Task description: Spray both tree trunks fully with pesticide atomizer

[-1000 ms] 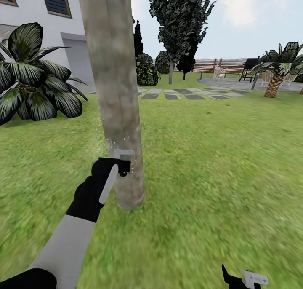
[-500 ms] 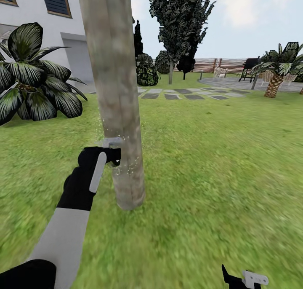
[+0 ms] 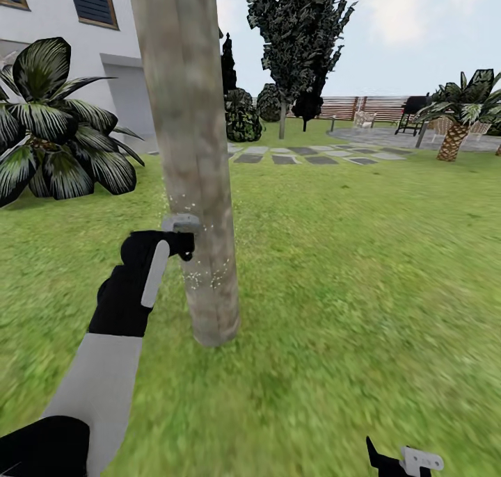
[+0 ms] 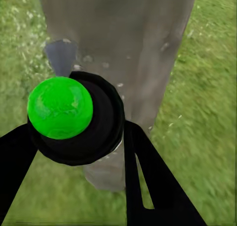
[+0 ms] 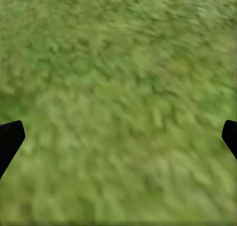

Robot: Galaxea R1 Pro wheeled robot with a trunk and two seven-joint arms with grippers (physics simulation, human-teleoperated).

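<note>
A thick mottled grey-brown tree trunk stands right in front of me on the grass. My left gripper is held against its left side, shut on the pesticide atomizer, a black body with a grey nozzle. Whitish pesticide specks dot the bark around it. In the left wrist view the atomizer is a round black body with a green ball on it, clamped between two black fingers, facing the trunk. A second tree stands far back. My right gripper hangs low and open over grass.
A dark broad-leaved plant sits left of the trunk by the white house. Grey stepping stones cross the lawn behind. A palm, a grill and a slatted fence stand far right. Open grass lies right of the trunk.
My left arm has risen up the trunk and shifted slightly left with the atomizer in it. The specks on the bark now reach higher. The right gripper has not moved.
</note>
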